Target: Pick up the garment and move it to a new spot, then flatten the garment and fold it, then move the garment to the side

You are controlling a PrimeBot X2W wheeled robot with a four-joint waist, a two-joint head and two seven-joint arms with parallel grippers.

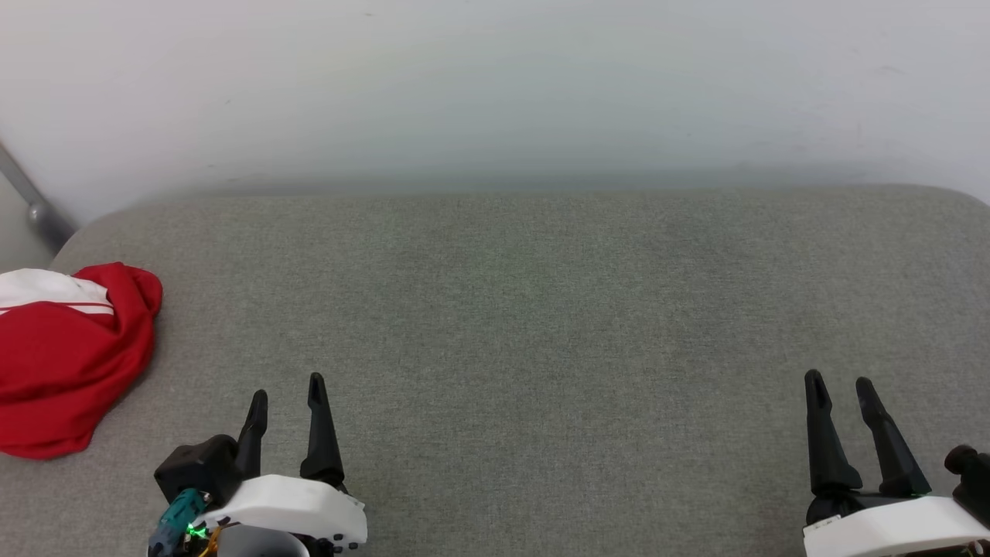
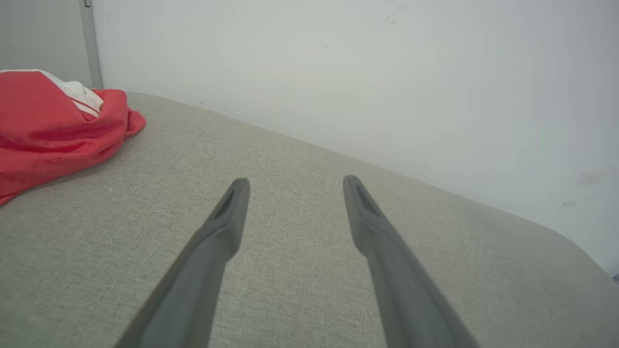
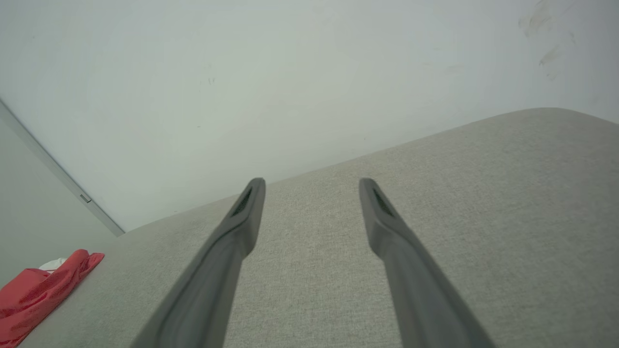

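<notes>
So it's basically a big grey fabric pad (image 1: 541, 325) with rounded corners, sitting right up against a plain white wall (image 1: 495, 85). There's a thin grey metal strip (image 1: 31, 205) running down the wall by the pad's far left corner. The paint has a few faint scuff marks (image 3: 546, 57) on it too.

The soft grey worktop (image 1: 541, 309) lies flat and free in front of the left end effector (image 1: 288, 387) and the right end effector (image 1: 838, 379), and across the wide space between them. The red garment (image 1: 62, 363) sits in a lumpy heap to the left of the left end effector. A white wall (image 1: 495, 93) stands well ahead of both.
</notes>
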